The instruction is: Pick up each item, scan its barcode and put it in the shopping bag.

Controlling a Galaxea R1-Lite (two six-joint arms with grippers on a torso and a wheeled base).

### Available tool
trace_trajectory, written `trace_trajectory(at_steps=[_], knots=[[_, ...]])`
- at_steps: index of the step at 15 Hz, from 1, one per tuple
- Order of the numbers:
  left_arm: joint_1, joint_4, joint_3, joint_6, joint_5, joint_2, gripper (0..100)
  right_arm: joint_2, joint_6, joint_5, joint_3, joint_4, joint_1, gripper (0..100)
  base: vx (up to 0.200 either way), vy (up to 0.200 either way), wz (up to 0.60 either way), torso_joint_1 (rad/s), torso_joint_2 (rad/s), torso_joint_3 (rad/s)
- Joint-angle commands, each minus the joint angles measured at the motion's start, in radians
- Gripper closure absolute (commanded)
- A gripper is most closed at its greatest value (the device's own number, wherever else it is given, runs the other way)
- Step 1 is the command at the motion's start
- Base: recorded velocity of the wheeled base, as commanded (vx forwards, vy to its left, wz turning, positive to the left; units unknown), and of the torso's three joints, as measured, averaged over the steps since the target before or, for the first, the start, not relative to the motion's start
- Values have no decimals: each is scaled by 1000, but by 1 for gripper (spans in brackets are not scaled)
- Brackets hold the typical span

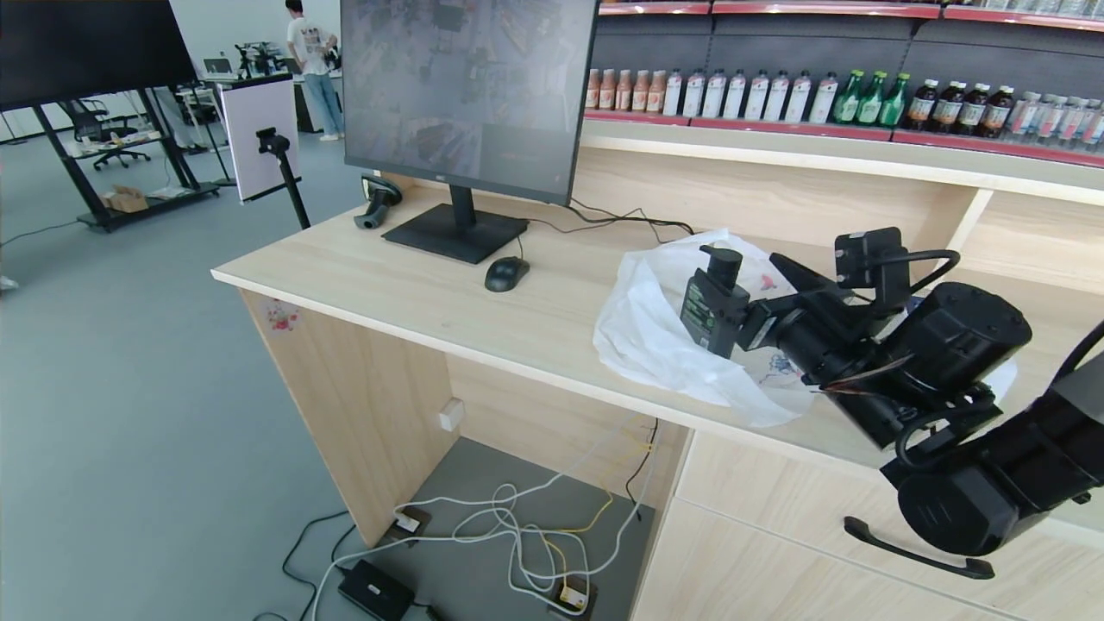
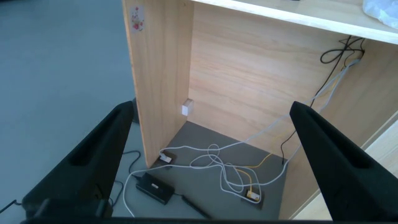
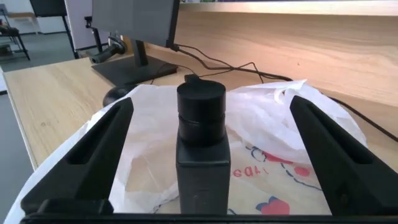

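bottle (image 1: 714, 302), dark with a black cap, stands a little tilted over the white bag (image 1: 655, 354), which lies on the right part of the counter (image 1: 414, 293). the right pincer (image 3: 210, 104) is wide around the bottle, with a gap on each side; i cannot tell if the bottle rests on the bag. farther left on the counter are a monitor (image 1: 466, 86), a mouse (image 1: 506, 273) and a scanner (image 1: 377, 203). the left pincer (image 2: 208, 109) is wide too, in front of the counter, well away from the cables (image 2: 217, 168) on the floor under it.
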Motion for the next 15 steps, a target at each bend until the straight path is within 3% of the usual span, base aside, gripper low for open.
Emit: trace_trajectory(at_steps=[1,7,15], knots=[[0,-1,0,0,0,0,0,-69,1,0,15,-2,2,0,0,0,0,0,0,0],[0,-1,0,0,0,0,0,-215,4,0,63,-2,2,0,0,0,0,0,0,0],[0,-1,0,2,0,0,0,-229,5,3,107,-2,2,0,0,0,-600,4,1,4]])
